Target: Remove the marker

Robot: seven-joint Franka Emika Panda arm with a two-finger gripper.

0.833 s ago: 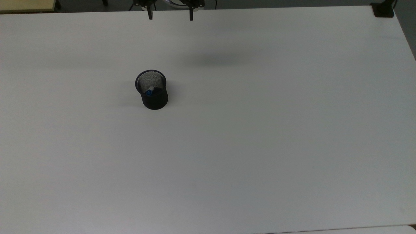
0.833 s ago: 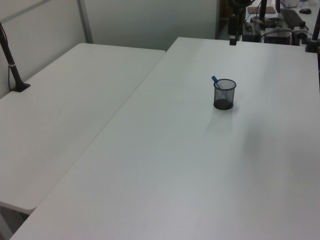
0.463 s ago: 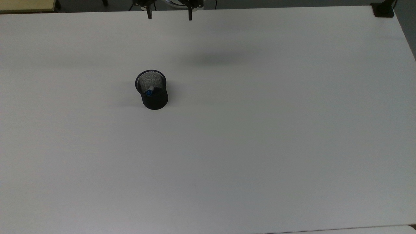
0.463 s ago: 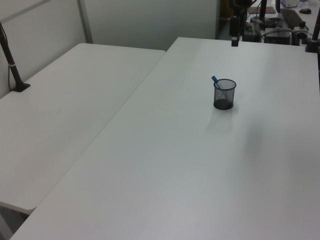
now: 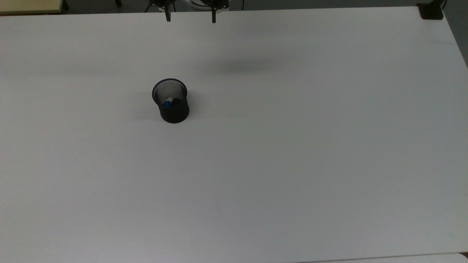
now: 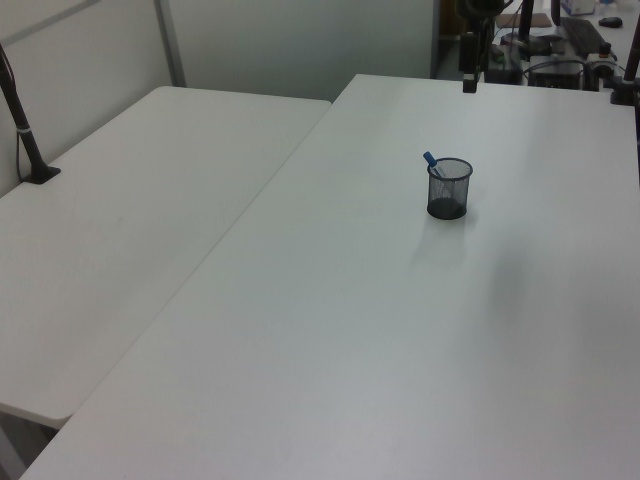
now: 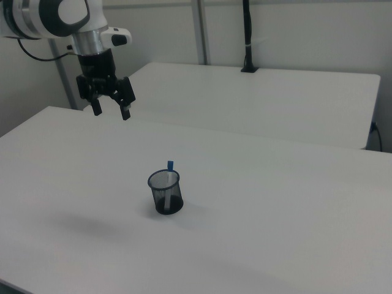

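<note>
The marker [image 5: 168, 103] stands inside a black mesh cup [image 5: 172, 101] on the white table [image 5: 278, 146]; its blue end [image 7: 170, 165] pokes above the rim, and it leans toward the left view's left [image 6: 431, 160]. My gripper [image 7: 111, 113] hangs open and empty high above the table, well away from the cup [image 7: 165, 192], near the table's far edge in the top view [image 5: 190, 19]. One of its fingers [image 6: 467, 83] shows at the top of the left view, beyond the cup [image 6: 449, 188].
A second white table [image 6: 130, 220] adjoins on the left view's left, with a black pole [image 6: 22, 130] clamped at its edge. Another black clamp [image 5: 430, 11] sits on the top view's top-right corner. Equipment [image 6: 560, 40] stands beyond the far edge.
The gripper has stayed near the table's far edge. The cup and marker have not moved.
</note>
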